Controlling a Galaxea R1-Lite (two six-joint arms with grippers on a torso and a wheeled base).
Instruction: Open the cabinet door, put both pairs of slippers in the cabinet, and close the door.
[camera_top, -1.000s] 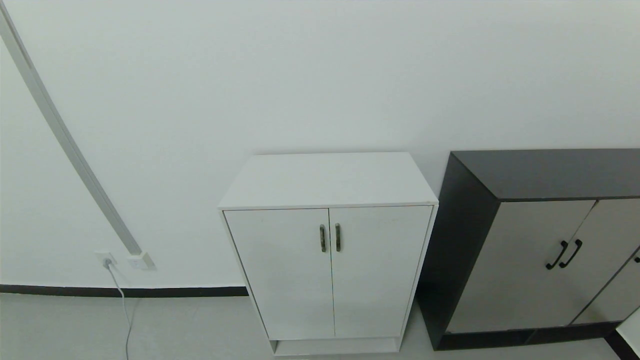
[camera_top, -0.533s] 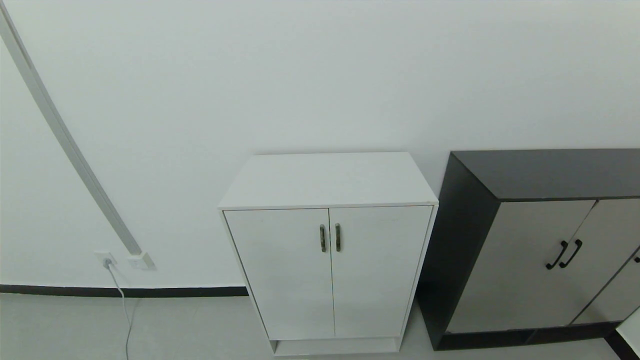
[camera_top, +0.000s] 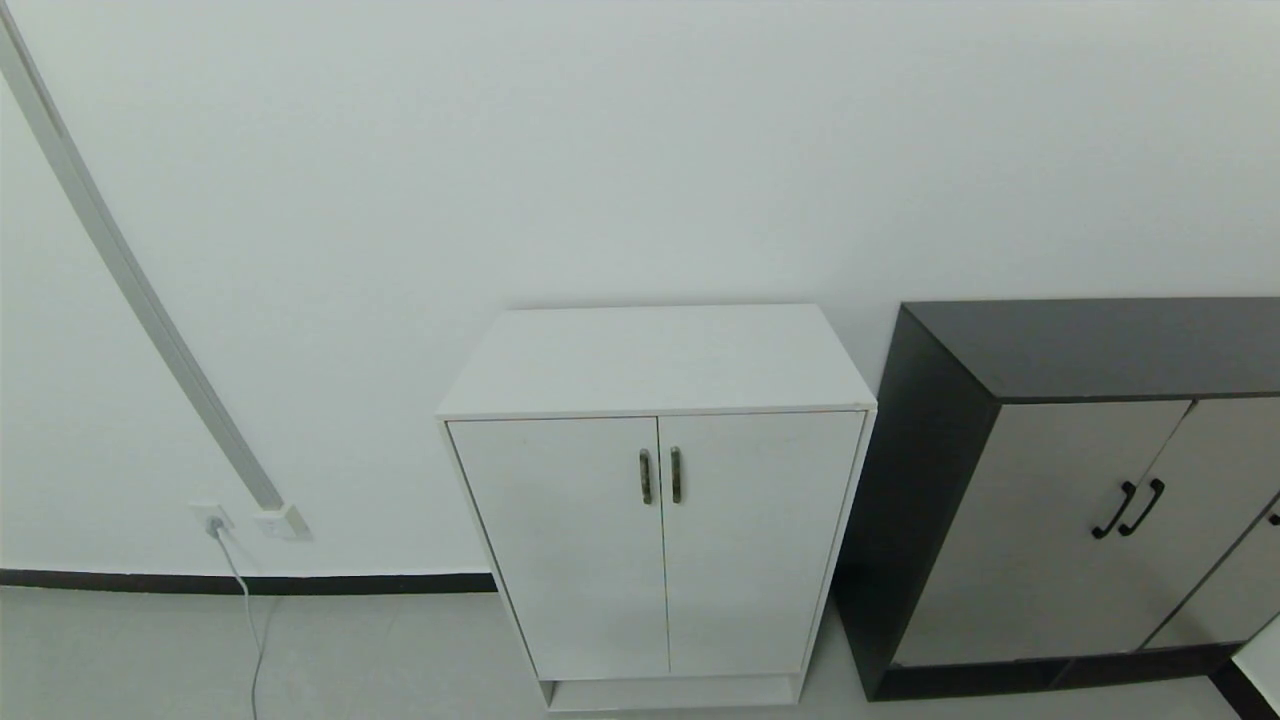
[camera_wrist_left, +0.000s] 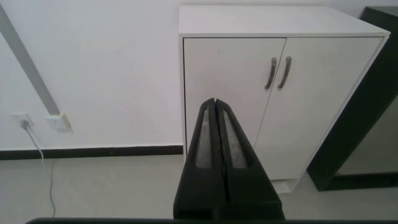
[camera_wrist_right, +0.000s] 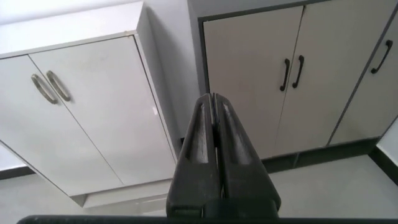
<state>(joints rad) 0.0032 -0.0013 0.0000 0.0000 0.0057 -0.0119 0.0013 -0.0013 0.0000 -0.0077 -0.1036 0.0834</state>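
A white two-door cabinet stands against the wall with both doors closed. Two dark vertical handles sit side by side at the seam between the doors. In the left wrist view my left gripper is shut with nothing in it, some way in front of the white cabinet. In the right wrist view my right gripper is shut and empty, held before the gap between the white cabinet and the dark one.
A black cabinet with grey doors stands right beside the white one. A grey conduit runs down the wall to a socket with a cable plugged in. Open grey floor lies to the left.
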